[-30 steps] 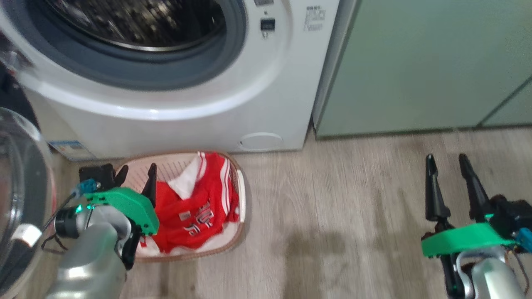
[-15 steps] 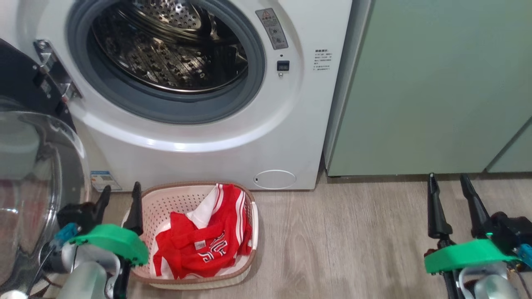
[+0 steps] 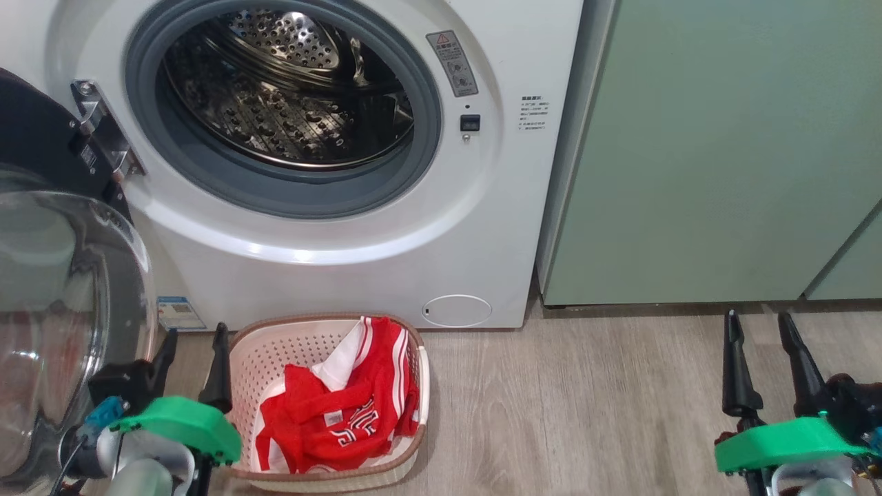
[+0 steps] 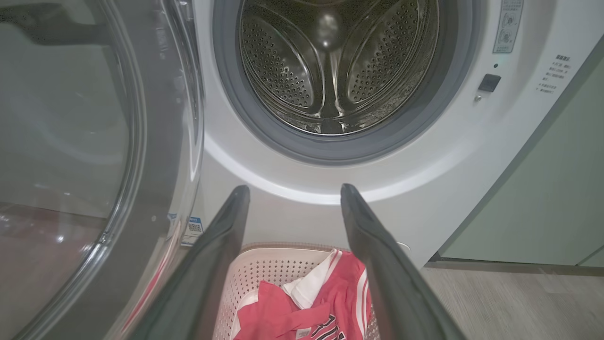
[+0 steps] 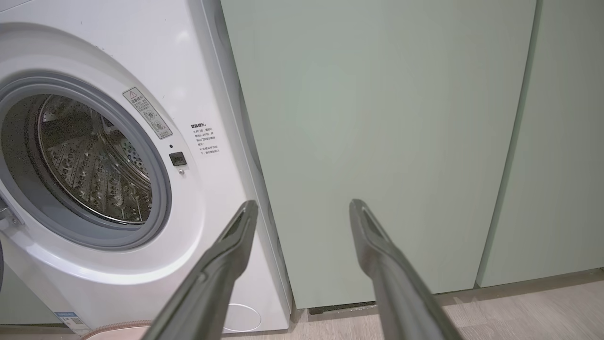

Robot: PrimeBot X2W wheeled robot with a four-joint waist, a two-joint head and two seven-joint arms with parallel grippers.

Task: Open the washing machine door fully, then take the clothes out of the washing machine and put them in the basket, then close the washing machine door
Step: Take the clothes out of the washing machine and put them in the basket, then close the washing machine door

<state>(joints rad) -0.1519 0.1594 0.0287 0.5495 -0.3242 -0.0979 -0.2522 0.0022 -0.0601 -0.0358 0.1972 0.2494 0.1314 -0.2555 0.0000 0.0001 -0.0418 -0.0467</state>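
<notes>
The washing machine [image 3: 386, 262] stands with its door [image 3: 62, 296] swung wide open at the left, glass bowl facing me. Its steel drum [image 3: 289, 89] shows bare metal. The red and white clothes [image 3: 337, 420] lie heaped in the cream basket [image 3: 303, 324] on the floor before the machine. My left gripper [image 3: 196, 329] is open just left of the basket's rim, nothing between its fingers. The left wrist view looks past that open gripper [image 4: 293, 188] at the drum, with the clothes [image 4: 325, 307] below. My right gripper [image 3: 756, 315] is open at the lower right, over the floor.
Pale green cabinets [image 3: 716, 151] stand right of the machine, and the right gripper [image 5: 303, 203] points at them. Wooden floor [image 3: 586, 399] stretches between basket and right gripper. The open door [image 4: 71, 141] is close by the left arm.
The head camera has tilted up, so more of the drum shows. My left gripper has drawn back from over the basket to its left rim. Both grippers stay open.
</notes>
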